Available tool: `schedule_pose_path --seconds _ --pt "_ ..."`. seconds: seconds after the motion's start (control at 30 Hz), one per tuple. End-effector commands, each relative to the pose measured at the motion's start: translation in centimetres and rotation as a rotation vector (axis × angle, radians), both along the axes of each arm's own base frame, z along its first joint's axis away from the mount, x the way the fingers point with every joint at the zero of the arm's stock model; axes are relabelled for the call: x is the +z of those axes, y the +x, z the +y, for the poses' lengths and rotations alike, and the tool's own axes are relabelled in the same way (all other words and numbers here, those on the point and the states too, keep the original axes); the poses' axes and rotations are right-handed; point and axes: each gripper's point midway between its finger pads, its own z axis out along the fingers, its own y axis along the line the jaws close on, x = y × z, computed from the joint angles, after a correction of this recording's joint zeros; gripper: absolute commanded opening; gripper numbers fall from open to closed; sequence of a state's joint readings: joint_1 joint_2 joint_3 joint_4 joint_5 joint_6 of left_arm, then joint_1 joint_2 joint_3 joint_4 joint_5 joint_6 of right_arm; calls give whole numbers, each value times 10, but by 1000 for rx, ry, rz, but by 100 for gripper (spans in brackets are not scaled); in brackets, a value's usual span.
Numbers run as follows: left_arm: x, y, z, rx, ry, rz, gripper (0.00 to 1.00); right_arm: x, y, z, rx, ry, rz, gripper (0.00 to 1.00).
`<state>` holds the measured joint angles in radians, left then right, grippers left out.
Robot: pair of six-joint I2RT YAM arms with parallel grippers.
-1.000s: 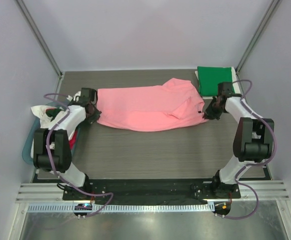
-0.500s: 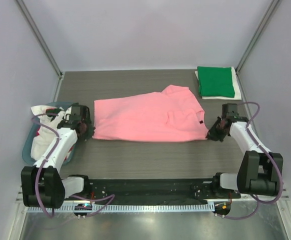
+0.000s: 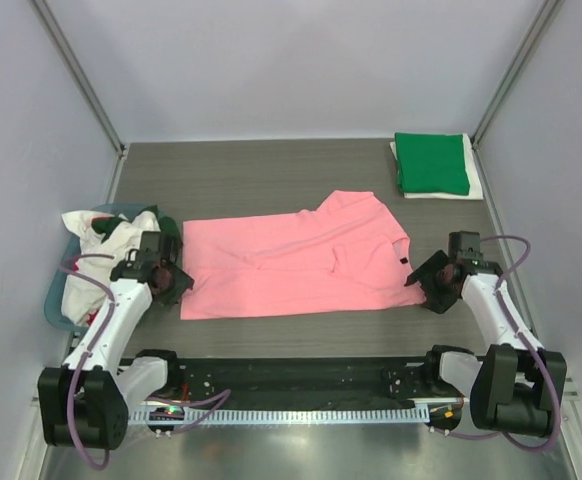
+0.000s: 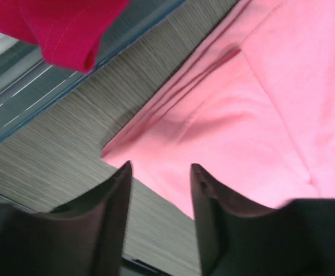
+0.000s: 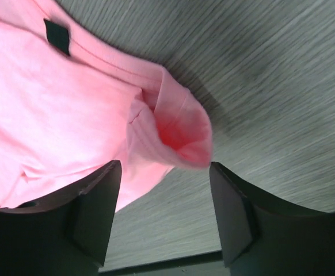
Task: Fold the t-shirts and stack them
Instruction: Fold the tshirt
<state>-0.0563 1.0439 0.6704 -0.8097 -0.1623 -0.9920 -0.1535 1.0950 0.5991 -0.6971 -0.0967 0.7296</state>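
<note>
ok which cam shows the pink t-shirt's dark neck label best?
Right wrist: the dark neck label is large and sharp on the pink t-shirt, near the collar edge. Top external shows it only as a tiny dark speck at the shirt's right end. Left wrist shows pink cloth, no label.

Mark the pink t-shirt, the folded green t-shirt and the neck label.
pink t-shirt (image 3: 281, 270), top view, middle of its body.
folded green t-shirt (image 3: 431, 163), top view, centre of its top face.
neck label (image 5: 57, 34), right wrist view, middle of the dark tag.
</note>
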Motion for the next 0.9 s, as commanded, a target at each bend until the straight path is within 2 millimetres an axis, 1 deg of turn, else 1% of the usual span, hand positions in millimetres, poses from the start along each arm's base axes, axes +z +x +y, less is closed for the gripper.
schedule_pose_path --seconds 0.0,0.03,0.07,0.1,0.13,0.17,0.2,0.23,0.27,0.3,0.33,0.37,0.4,0.43,0.47,0.5,0.53,0.57,0.6,0.63,0.67,0.7,0.73,0.77,0.8,0.87 --pt "14 -8 -2 14 -25 -18 51 13 2 7 -26 44 -51 70" --pt "19 -7 -1 11 -18 -32 58 17 1 7 -19 41 -57 71" --pt "30 -6 2 10 0 -48 59 22 2 6 -17 35 -73 72" --pt "37 -3 4 10 10 -65 60 38 10 4 -11 22 -130 72" --pt "47 -1 6 2 20 -92 61 48 15 6 13 26 -167 72" --pt "60 5 7 -14 35 -126 61 61 23 9 35 28 -222 72" --pt "66 9 8 -18 40 -145 61 80 36 13 61 40 -289 72" --pt "70 13 7 -32 41 -158 61 94 47 23 109 62 -346 72" --pt "80 24 5 -48 41 -195 61 103 55 29 140 65 -371 72" --pt "83 29 2 -64 31 -207 61 115 72 36 177 66 -388 72" --pt "85 34 1 -73 29 -214 61 122 83 46 220 51 -402 72" --pt "81 44 -6 -105 29 -206 61 126 87 72 329 46 -405 72" --pt "86 53 -10 -126 29 -219 61 144 103 87 383 39 -437 72" --pt "83 59 -14 -147 34 -208 61 130 114 100 422 41 -387 72" --pt "73 68 -25 -192 35 -176 61 125 118 118 479 60 -368 72" --pt "69 74 -31 -222 37 -158 61 132 130 128 503 75 -384 71" --pt "71 82 -42 -257 34 -162 60 115 141 137 523 90 -352 71" --pt "58 89 -48 -276 36 -115 60 113 144 150 560 123 -357 71" --pt "53 92 -52 -295 37 -102 60 108 150 154 574 131 -361 70" --pt "49 96 -57 -309 35 -92 59 101 157 157 580 137 -364 70" --pt "42 100 -63 -325 25 -79 59 81 160 159 589 142 -319 70" --pt "29 102 -66 -334 21 -44 59 71 163 159 603 131 -303 69" --pt "20 101 -70 -347 18 -22 58 61 164 158 608 122 -279 69" --pt "14 105 -72 -354 16 -20 59 43 163 156 612 113 -239 69" --pt "3 105 -74 -363 20 10 58 33 162 151 608 93 -216 68" --pt "-8 107 -77 -380 26 27 58 18 160 142 607 63 -186 68"
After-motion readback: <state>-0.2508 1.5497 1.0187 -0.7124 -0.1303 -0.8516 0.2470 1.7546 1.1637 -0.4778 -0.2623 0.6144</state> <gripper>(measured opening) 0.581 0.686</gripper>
